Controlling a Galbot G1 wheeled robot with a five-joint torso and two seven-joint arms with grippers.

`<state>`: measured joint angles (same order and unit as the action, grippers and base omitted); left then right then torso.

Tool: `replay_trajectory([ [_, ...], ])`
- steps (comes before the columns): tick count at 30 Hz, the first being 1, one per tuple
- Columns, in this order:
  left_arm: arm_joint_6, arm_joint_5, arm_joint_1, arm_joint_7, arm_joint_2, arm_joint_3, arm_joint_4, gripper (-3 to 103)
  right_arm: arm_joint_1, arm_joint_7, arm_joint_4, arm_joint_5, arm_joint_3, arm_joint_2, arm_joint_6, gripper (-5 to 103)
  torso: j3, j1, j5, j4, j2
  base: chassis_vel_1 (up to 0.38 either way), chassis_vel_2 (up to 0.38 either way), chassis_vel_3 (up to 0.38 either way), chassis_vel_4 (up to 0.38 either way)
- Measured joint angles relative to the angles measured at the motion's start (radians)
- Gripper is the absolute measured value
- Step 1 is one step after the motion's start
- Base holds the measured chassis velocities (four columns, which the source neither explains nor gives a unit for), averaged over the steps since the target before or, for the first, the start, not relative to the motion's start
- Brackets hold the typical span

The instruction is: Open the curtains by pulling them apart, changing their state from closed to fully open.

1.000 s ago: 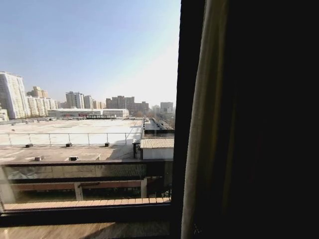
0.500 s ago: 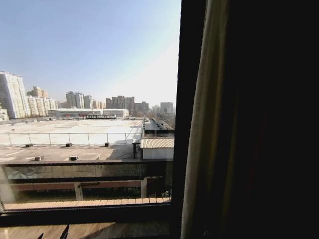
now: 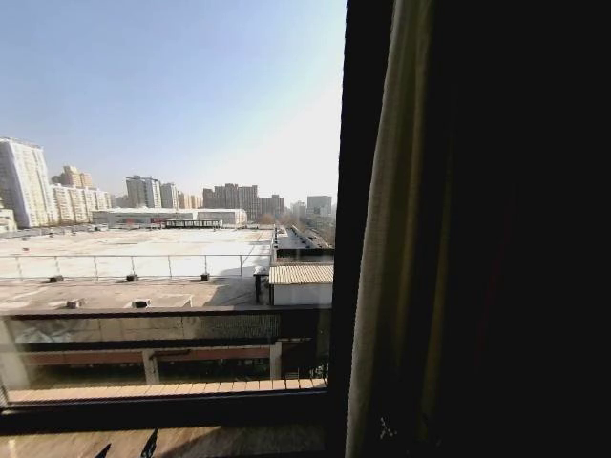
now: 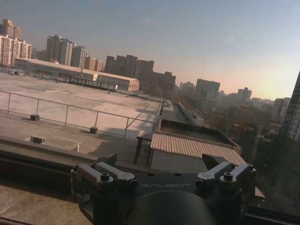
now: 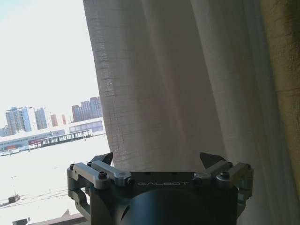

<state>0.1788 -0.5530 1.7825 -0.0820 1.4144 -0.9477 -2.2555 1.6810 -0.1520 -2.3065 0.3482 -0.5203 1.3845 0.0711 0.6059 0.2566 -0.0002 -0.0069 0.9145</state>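
One curtain (image 3: 389,248) hangs at the right of the window in the head view, its pale hemmed edge lit and the rest in deep shadow. In the right wrist view that sheer cream curtain (image 5: 178,79) hangs in vertical pleats just beyond my right gripper (image 5: 158,158), which is open with nothing between its fingers. My left gripper (image 4: 160,160) is open too and faces bare glass and rooftops. Its dark fingertips (image 3: 148,443) poke up at the bottom left of the head view, well left of the curtain.
A dark vertical window frame bar (image 3: 358,191) stands just left of the curtain edge. A dark lower frame bar (image 3: 162,410) and a sill (image 3: 239,441) run along the bottom. Beyond the glass lie a flat roof and city buildings.
The left gripper's fingertips came into the bottom of the head view and have shifted a little to the right. The curtain edge has stayed put.
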Motion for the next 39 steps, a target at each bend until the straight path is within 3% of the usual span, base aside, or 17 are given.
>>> replay_trajectory([
  [2,-0.014,0.0,-0.004,-0.022,-0.009,-0.001,0.001,100,0.009,0.0,-0.005,-0.012,0.007,0.002,0.003,100,0.0,0.0,0.0001,-0.0001,0.0,0.0,0.0,0.0,0.0],
  [23,-0.059,0.013,-0.002,-0.033,-0.007,-0.006,0.011,100,0.053,-0.003,-0.015,-0.147,0.016,0.045,-0.048,100,0.0,0.0,0.0001,-0.0002,0.0,0.014,0.013,-0.016,-0.014],
  [39,-0.088,0.021,0.012,-0.033,0.002,-0.012,0.016,100,0.073,-0.005,-0.039,-0.182,0.017,0.047,-0.062,100,0.0,0.0,0.0003,0.0001,0.0,0.186,0.187,-0.182,-0.191],
])
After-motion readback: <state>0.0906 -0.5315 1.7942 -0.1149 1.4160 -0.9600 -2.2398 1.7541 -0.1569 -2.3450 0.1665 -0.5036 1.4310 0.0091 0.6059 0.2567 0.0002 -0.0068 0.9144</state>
